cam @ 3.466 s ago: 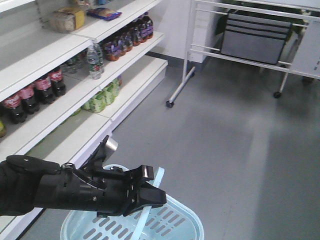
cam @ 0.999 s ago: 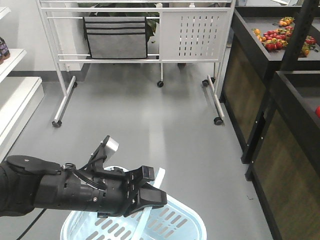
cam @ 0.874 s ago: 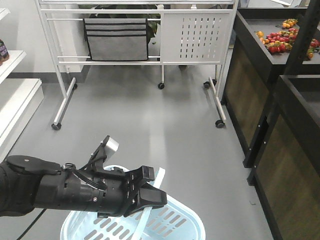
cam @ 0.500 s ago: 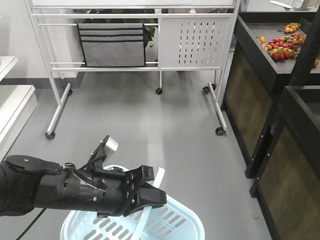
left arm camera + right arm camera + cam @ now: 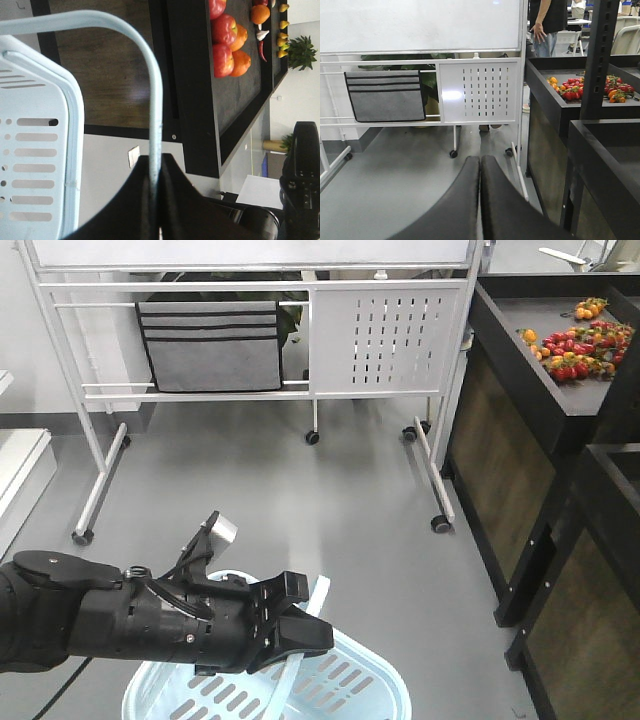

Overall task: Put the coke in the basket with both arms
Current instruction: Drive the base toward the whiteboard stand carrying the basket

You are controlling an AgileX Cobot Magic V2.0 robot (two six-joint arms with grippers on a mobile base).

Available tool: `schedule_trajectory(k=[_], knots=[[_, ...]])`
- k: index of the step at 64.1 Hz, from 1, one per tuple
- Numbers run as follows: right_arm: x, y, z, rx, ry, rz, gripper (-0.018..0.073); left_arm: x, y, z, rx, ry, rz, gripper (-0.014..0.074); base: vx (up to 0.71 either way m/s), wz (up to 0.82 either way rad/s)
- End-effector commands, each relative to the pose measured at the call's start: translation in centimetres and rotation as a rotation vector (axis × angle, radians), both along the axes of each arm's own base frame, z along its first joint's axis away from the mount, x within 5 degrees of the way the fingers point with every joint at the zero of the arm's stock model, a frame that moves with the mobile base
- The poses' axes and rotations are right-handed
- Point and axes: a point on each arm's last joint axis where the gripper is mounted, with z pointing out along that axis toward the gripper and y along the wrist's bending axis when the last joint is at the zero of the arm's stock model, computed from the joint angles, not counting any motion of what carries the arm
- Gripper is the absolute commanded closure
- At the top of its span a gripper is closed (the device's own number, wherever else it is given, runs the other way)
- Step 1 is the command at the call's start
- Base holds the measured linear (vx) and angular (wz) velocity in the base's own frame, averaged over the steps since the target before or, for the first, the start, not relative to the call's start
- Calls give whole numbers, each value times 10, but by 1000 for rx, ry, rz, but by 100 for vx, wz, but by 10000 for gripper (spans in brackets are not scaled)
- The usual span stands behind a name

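Note:
The light blue basket (image 5: 345,680) hangs low in the front view, its slotted wall (image 5: 35,150) filling the left of the left wrist view. My left gripper (image 5: 305,632) is shut on the basket's strap handle (image 5: 153,90), which runs up from between the black fingertips (image 5: 170,165). My right gripper (image 5: 480,159) is shut with nothing between its pads and points ahead at the white rack. The right arm does not show in the front view. The coke is out of view.
A white wheeled rack (image 5: 385,340) with a grey fabric pouch (image 5: 210,345) stands ahead. Black produce stands with red and orange fruit (image 5: 570,340) line the right side. A white shelf edge (image 5: 15,465) sits far left. A person (image 5: 547,22) stands behind the rack.
The scene has swung from the drinks shelves to the rack and produce stands, and the shelf has slid off to the left. My left gripper keeps the same hold on the handle.

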Motion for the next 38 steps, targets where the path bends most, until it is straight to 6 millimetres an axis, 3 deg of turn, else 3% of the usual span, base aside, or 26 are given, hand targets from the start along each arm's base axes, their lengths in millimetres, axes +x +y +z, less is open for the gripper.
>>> schedule_trajectory(k=[1,38], knots=[[0,-1,6,-5,-86,-8,569,-1,-4,25,-125,-16,17,603,23,0],[0,-1,6,-5,-86,-8,569,-1,-4,25,-125,-16,17,603,21,4]])
